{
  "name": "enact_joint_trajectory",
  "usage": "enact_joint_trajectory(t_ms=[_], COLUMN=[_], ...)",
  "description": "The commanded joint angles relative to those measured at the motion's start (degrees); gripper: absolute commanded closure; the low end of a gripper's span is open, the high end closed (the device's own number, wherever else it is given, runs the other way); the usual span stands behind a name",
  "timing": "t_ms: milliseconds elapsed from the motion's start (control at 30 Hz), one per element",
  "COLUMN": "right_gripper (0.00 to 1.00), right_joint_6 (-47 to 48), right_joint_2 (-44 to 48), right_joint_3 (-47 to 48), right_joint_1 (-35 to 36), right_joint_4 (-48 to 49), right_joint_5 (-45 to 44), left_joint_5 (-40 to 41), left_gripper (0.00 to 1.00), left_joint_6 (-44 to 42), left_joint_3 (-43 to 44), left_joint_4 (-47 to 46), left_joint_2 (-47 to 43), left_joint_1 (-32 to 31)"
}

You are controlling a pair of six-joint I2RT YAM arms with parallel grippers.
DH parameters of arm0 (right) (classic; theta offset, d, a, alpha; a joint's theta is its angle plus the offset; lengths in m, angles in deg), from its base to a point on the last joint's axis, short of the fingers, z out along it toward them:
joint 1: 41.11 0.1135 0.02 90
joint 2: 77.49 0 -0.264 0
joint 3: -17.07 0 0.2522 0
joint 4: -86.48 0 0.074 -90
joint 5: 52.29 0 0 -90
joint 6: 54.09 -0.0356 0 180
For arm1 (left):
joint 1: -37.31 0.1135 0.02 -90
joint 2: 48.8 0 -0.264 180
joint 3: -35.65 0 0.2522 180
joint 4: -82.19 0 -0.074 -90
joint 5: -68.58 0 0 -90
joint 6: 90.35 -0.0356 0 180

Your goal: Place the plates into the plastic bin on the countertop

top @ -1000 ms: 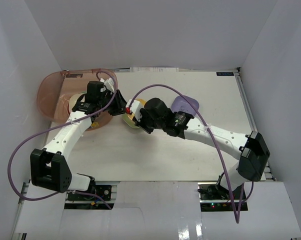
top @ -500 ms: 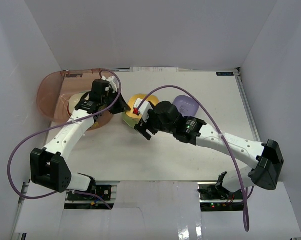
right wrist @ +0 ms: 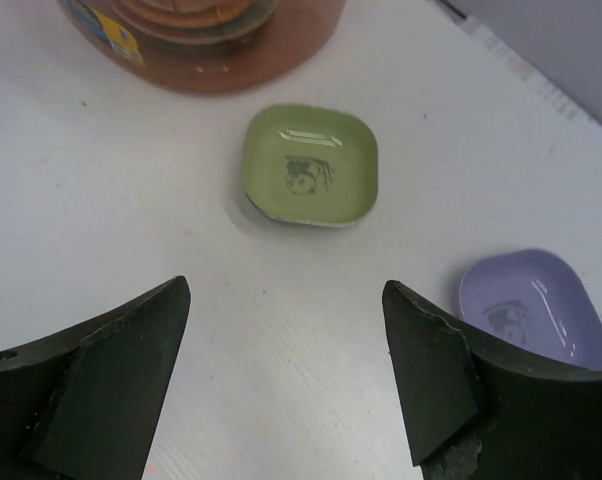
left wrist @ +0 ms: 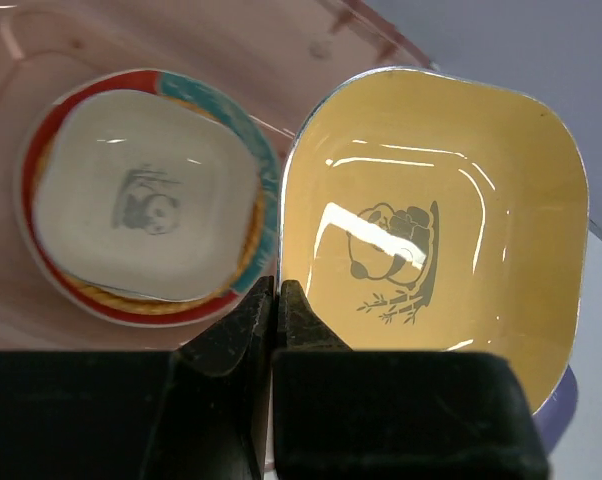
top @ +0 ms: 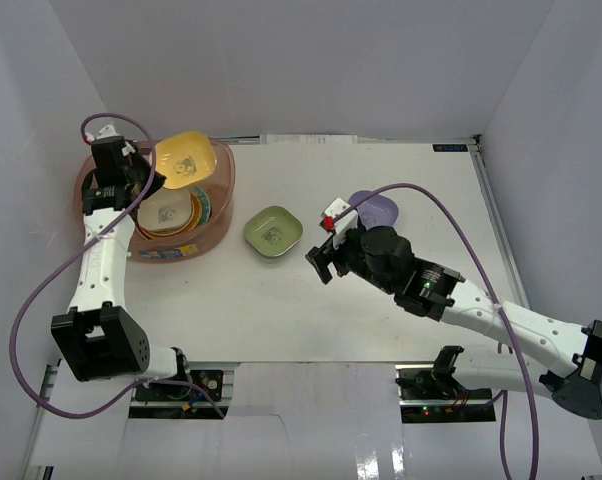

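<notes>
Yellow dish (top: 186,160) is held by the left gripper (left wrist: 276,300), jaws pressed together on the dish's thin near rim. An edge pinch is used, presumably because a shallow dish offers nothing else to grab. The dish is kept face up and roughly level above the far side of the plastic bin (top: 224,195), and part of it overhangs the bin's rim in the wrist view. It is not yet set down.

A stack is seen inside the bin, with a cream dish (left wrist: 146,200) on top nested in a red-and-teal plate (left wrist: 226,108). More plates lie below it, but the count cannot be told. The top of the stack is judged the likely landing spot, so a shift toward the bin's middle is probably needed before release. If let go where it hangs, the dish could catch the bin wall and tip.

Right gripper (right wrist: 286,290) is spread wide with nothing held, and is hung above the countertop (top: 281,310), aimed at the green dish (right wrist: 311,165). That dish is laid flat just outside the bin. The lavender dish (right wrist: 536,305) is laid flat further right, apart from the green one. With both outside the bin, the task is judged only partly done. The green dish is likely lined up as the next pick.
</notes>
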Motion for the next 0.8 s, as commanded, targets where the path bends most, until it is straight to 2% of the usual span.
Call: enact_joint_trajectory(t_ms=[0,133,367,533,567,633,667,700,767], right_gripper=[0.17,0.19,0.20,0.21,0.21,0.20,0.20,0.21,0.23], right_joint_6=[-5.05,-9.18,-12.79,-14.28,-15.16,-16.04,-16.83,-17.10,-17.97], right_joint_2=[-0.24,0.46,2.83,1.96,1.61,0.30,-0.15,-0.85,-3.66], right_joint_3=[-3.30,-6.47,-10.77,-11.13,-11.22,-11.05,-10.96,-10.87,-10.70], right_joint_1=[-0.75,-3.99,-13.48,-16.30,-16.74,-17.71,-18.06,-18.93,-19.99], right_joint_4=[2.03,2.03,2.03,2.12,2.03,2.03,2.20,2.55,3.52], right_joint_5=[-7.27,-9.03,-2.89,-2.26,-2.27,-2.79,-3.05,-3.23,-3.14], left_joint_5=[5.68,7.53,11.66,14.29,14.30,13.51,12.63,12.02,10.26], left_gripper=[1.00,1.00,1.00,0.98,0.91,0.67,0.38,0.26,0.12], left_joint_6=[0.54,-1.30,-6.40,-7.99,-8.07,-7.90,-7.55,-6.76,-6.32], left_joint_3=[-2.02,-2.37,0.35,0.44,0.62,0.88,1.05,1.06,0.88], left_joint_4=[-0.99,-1.34,-1.34,-0.99,-0.90,-0.99,-0.99,-0.99,-1.60], left_joint_2=[1.03,6.04,14.56,18.17,18.62,18.97,18.89,18.54,16.52], left_joint_1=[4.43,6.99,7.08,7.08,7.08,6.99,6.99,6.99,6.64])
